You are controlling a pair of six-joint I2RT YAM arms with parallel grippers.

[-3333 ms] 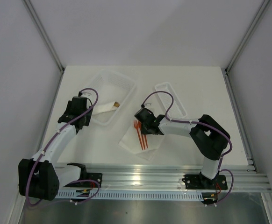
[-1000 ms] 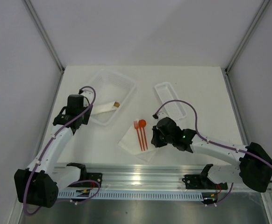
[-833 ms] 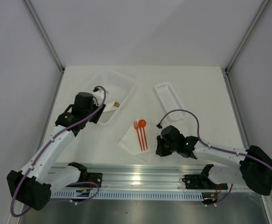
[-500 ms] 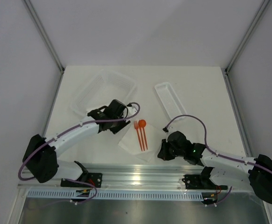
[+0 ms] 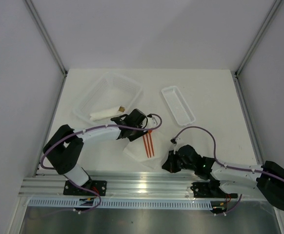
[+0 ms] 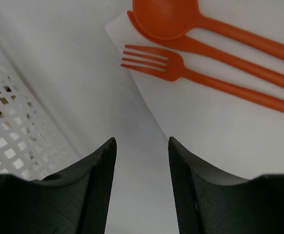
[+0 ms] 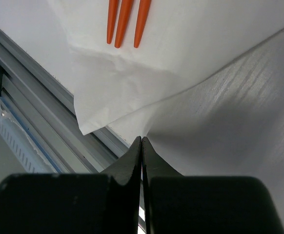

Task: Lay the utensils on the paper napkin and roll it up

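**Position of cutlery and napkin against my two pincers**

Utensils (image 5: 149, 144): fork (image 6: 154, 67), spoon (image 6: 165, 17) and knife (image 6: 239, 61) lie side by side on the paper napkin (image 5: 138, 153). Their long axis runs from the heads at the far side to the handle tips (image 7: 125, 22) at the near side, toward the aluminium rail (image 7: 20, 58).

My left pincer (image 6: 139, 192): spread, nothing between the fingers, bare table (image 6: 83, 73) below. It sits at the napkin's far-left corner, near the fork's tines, with the white basket (image 6: 5, 122) on its other side.

My right pincer (image 7: 141, 163): pressed together, holding nothing, just short of the napkin's creased near corner.

Judgement: placing appears done; rolling not begun. The left pincer is nearer the heads, the right nearer the handle tips. A roll should turn about the long axis, so an edge parallel to the handles is the one to lift.
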